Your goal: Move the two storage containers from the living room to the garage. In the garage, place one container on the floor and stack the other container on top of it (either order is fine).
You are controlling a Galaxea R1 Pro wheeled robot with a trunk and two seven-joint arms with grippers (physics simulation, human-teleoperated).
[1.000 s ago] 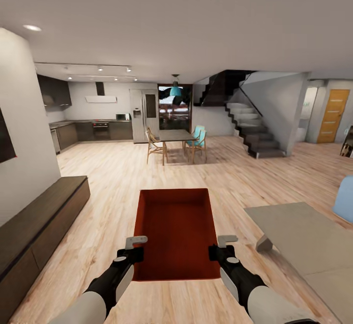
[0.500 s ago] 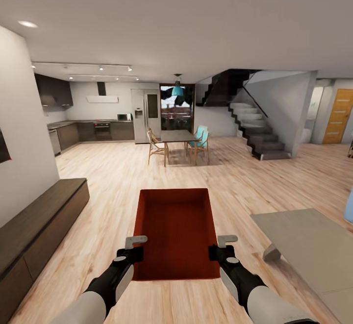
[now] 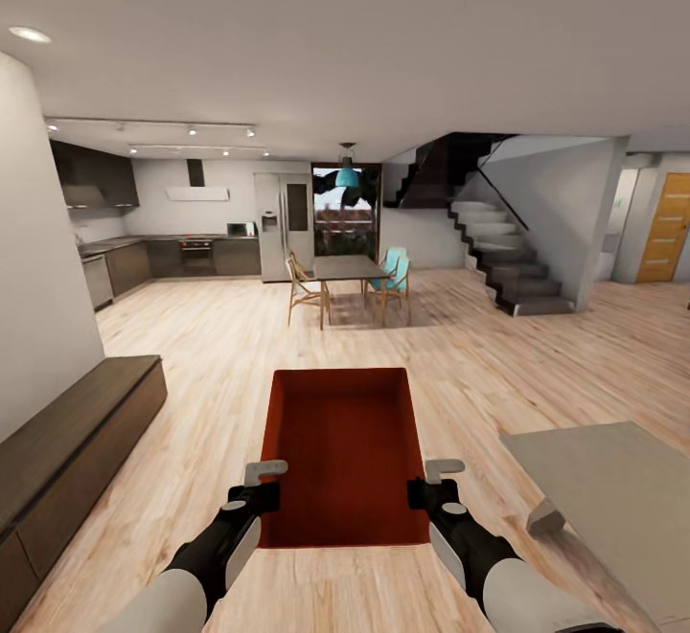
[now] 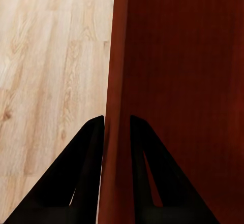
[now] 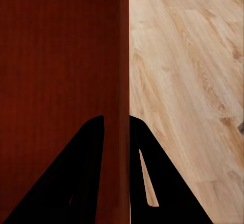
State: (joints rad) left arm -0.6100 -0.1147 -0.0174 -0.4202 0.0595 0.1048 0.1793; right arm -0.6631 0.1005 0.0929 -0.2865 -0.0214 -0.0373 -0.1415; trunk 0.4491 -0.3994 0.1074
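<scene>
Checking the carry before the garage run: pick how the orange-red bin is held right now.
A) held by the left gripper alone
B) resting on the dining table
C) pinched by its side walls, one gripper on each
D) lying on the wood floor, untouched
C: the left gripper and right gripper each straddle one side wall of the storage container, carried over the wood floor.

Open plank floor [image 3: 220, 327] ahead

The light wood plank floor [image 3: 220, 346] carries a dining table [image 3: 347, 269] with chairs [image 3: 303, 288], a low dark bench [image 3: 67, 441] by the left wall, a grey table [image 3: 623, 499] at right, and stairs [image 3: 508, 269].
</scene>
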